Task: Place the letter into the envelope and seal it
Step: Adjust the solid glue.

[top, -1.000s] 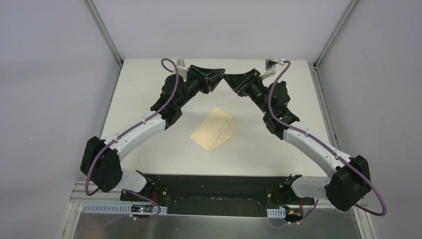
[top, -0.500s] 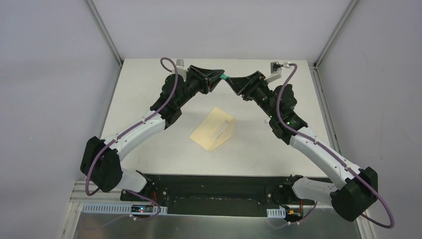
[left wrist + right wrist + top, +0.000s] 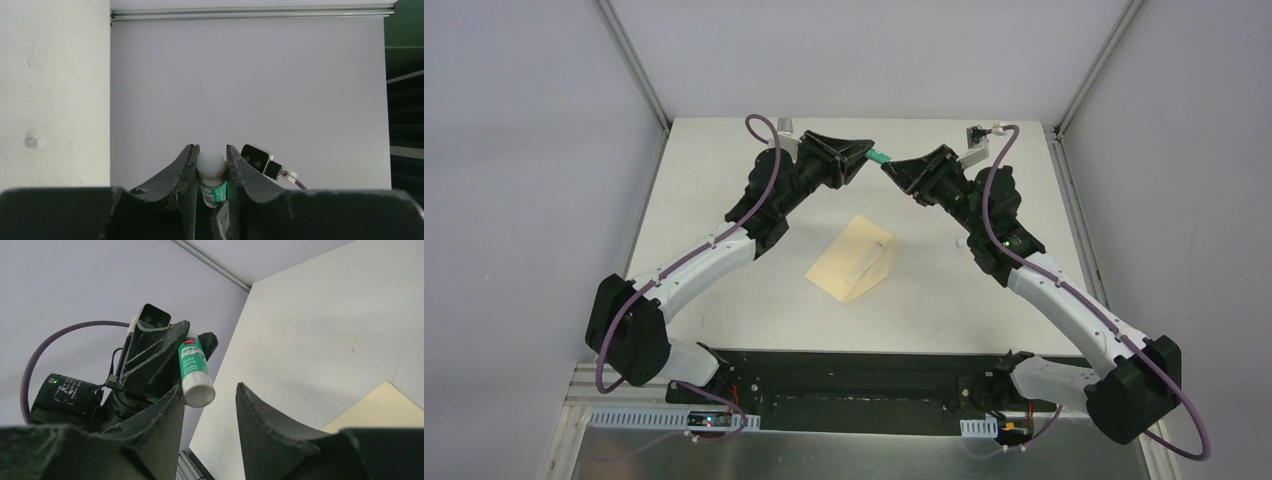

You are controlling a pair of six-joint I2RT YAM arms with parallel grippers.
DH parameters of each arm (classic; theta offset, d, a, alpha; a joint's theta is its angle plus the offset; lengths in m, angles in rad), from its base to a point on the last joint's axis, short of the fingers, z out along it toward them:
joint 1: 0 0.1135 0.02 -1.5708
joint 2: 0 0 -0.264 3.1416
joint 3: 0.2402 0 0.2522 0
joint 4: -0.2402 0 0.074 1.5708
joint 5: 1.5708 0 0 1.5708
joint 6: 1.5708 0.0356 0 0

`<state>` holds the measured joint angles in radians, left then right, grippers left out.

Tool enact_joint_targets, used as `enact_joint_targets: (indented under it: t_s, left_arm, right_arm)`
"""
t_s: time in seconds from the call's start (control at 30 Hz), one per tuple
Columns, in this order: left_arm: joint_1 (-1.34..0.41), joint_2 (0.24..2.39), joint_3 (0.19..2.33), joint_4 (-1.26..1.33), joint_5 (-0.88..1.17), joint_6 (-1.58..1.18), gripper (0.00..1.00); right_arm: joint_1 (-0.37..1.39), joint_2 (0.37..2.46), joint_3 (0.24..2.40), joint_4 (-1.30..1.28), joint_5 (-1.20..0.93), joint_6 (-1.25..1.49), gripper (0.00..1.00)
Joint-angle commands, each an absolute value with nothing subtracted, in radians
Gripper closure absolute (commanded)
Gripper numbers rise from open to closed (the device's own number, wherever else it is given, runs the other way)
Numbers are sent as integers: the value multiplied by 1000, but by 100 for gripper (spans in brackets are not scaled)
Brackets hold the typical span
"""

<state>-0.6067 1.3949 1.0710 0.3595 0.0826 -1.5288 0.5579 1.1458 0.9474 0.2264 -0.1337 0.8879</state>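
The yellow-tan envelope [image 3: 854, 260] lies flat mid-table, with a paler raised fold along its right side; its corner shows in the right wrist view [image 3: 385, 410]. The letter does not show as a separate sheet. My left gripper [image 3: 864, 152] is raised over the far table and shut on a white-green glue stick [image 3: 879, 157]. In the left wrist view the stick [image 3: 211, 167] sits between the fingers of that gripper [image 3: 211, 147], rounded white end outward. My right gripper [image 3: 889, 170] is open just right of the stick. In the right wrist view the stick [image 3: 195, 370] hangs before the open right gripper [image 3: 209, 387], near its left finger.
A small white cylinder [image 3: 785, 123] stands on the table beside the right arm; it also shows in the left wrist view [image 3: 35, 143]. Grey walls and aluminium posts [image 3: 634, 65] enclose the table. The right wrist camera [image 3: 257, 157] sits close to my left fingers.
My right gripper has drawn back to the right from the left gripper's tips. The green glue stick now shows between them, still held by the left gripper. The envelope has not moved.
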Motion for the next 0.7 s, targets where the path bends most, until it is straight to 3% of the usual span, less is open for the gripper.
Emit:
enact_joint_targets:
  t_s: [0.0,0.13,0.67]
  left_arm:
    - [-597,1380,1103,381,92,-1509,100]
    - [-597,1382,1101,379,103,-1509,100]
    - [-597,1379,1105,356,115,-1496,100]
  right_arm:
    - [555,1155,982,245,-173,899,57]
    - [555,1160,986,243,-172,902,62]
    - [554,1163,1017,241,-181,893,60]
